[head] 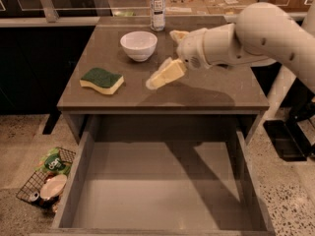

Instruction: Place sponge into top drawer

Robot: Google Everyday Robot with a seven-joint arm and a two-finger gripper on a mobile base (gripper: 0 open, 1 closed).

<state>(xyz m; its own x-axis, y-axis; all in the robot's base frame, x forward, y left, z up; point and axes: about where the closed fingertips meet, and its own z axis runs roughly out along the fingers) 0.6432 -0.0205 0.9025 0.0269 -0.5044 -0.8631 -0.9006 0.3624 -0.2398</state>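
Note:
The sponge (102,80), dark green on top over pale yellow foam, lies flat on the left part of the table (221,90). The top drawer (157,191) is pulled out wide under the table's front edge, and nothing lies on its flat bottom. My gripper (161,59) hovers over the table's middle, right of the sponge and apart from it. Its two cream fingers (167,73) are spread open and hold nothing. The white arm reaches in from the right.
A white bowl (139,44) stands behind the sponge, close to my gripper. A clear bottle (157,1) stands at the table's back edge. A wire basket (44,181) with litter sits on the floor left of the drawer.

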